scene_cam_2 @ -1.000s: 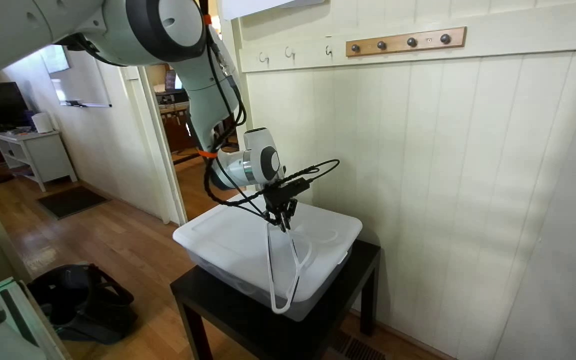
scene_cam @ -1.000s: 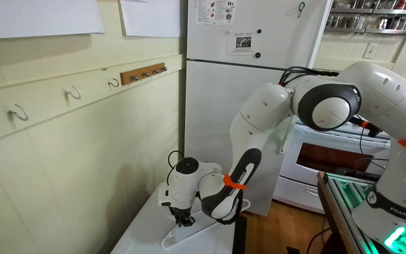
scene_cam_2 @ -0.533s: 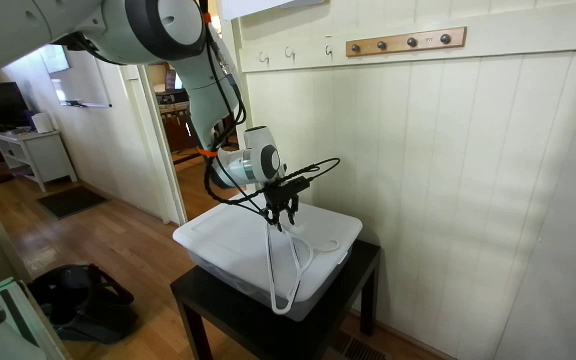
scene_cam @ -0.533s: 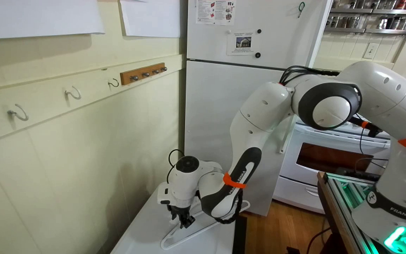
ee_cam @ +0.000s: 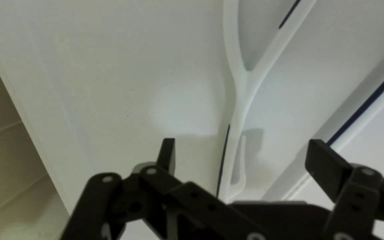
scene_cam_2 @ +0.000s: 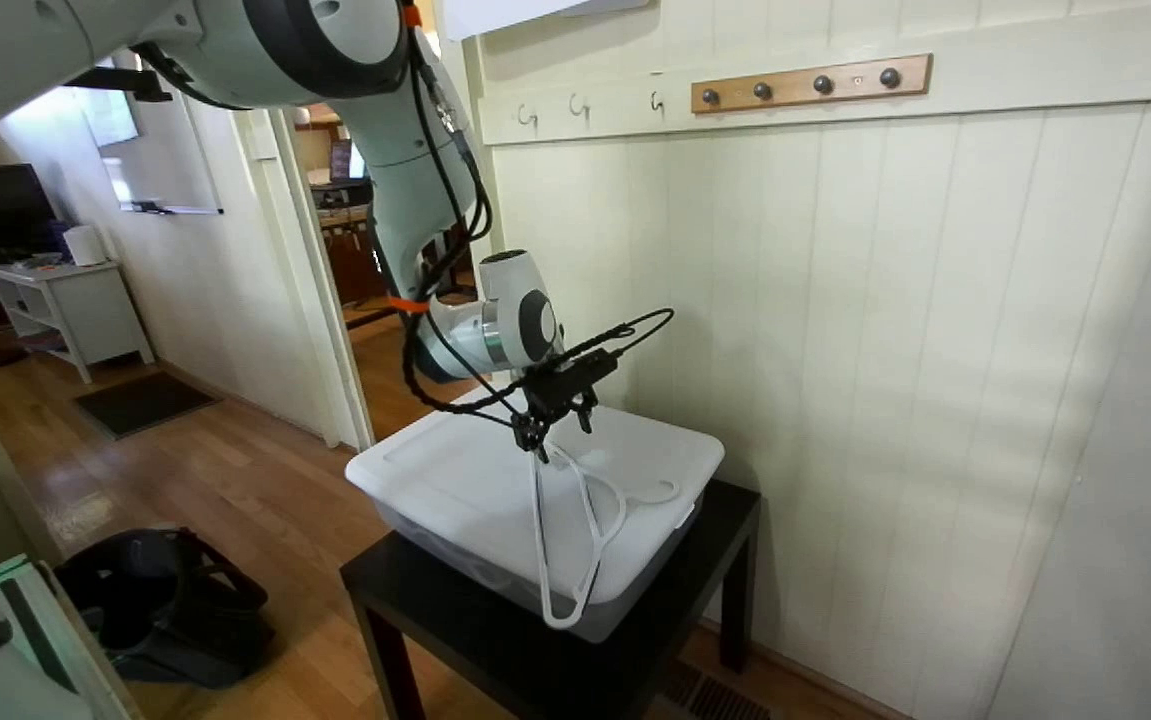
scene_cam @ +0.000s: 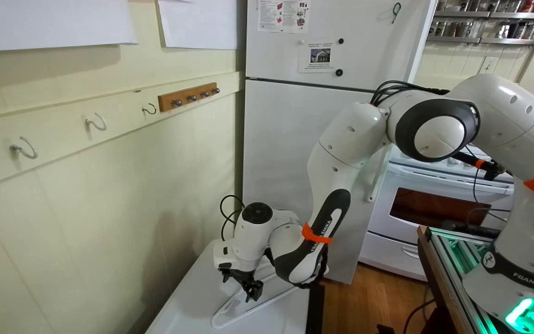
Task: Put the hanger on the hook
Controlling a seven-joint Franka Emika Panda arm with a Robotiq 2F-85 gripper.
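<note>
The thin white hanger (scene_cam: pixel 229 320) lies on the white lid of a plastic bin, its curved top toward the wall in an exterior view (scene_cam_2: pixel 625 505). My gripper (scene_cam_2: pixel 565 440) is over the hanger, jaws spread. Seen from the wrist, one shoulder of the hanger runs between the two fingers of the open gripper (ee_cam: pixel 242 150), with a gap on each side; part of it is hidden behind the gripper's base. The hook (scene_cam: pixel 97 123) is one of three alike on the cream wall rail, well above the bin; nothing hangs on it.
The bin lid (scene_cam_2: pixel 455 460) tops a black table (scene_cam_2: pixel 495 630) beside the panelled wall. A brown wooden peg strip (scene_cam: pixel 188 96) shares the rail with the hooks. A white fridge (scene_cam: pixel 285 148) stands behind the arm. A black bag (scene_cam_2: pixel 165 610) sits on the floor.
A second ago my gripper was shut on the hanger; its jaws have parted and let it go. The hanger's top has settled onto the lid. The gripper has since risen a little.
</note>
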